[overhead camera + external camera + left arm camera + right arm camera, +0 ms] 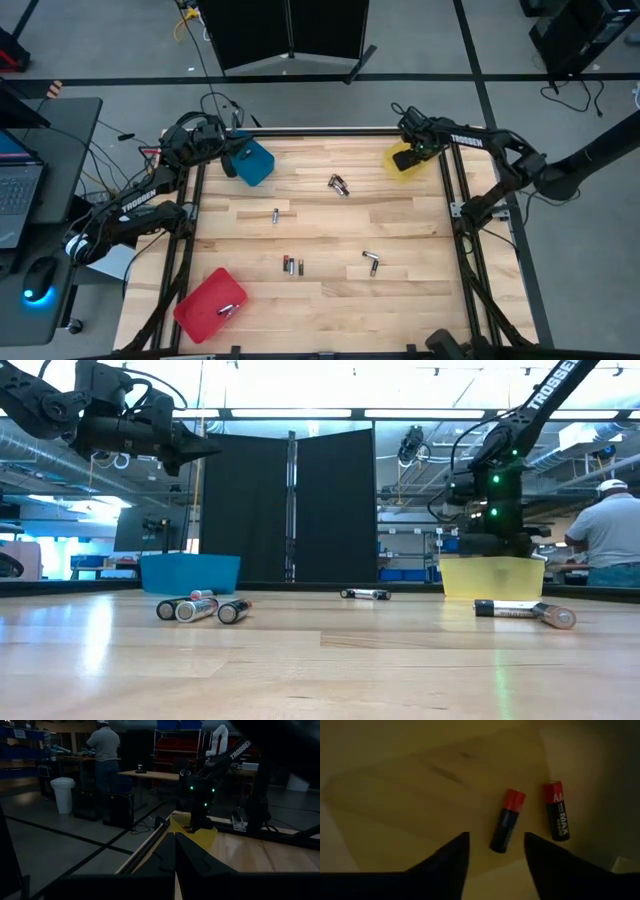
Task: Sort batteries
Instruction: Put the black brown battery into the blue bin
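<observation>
My right gripper (496, 839) is open and points down into the yellow tray (405, 160) at the table's far right. Two black-and-red batteries (506, 820) (558, 810) lie on the tray floor; the near end of one sits between my fingertips, apart from them. My left gripper (175, 840) is shut on nothing, held high and level above the blue tray (252, 162) at the far left. More batteries lie on the wood: a pair (338, 184), a single one (275, 215), a group (291, 265) and another pair (371, 262). One battery (226, 309) lies in the red tray (205, 300).
The table's black frame rails (460, 210) run along its sides, close to both arms. Bare wood lies between the battery groups in the middle. A person (610, 535) stands in the room beyond the table. A laptop (15, 190) sits on a desk to the left.
</observation>
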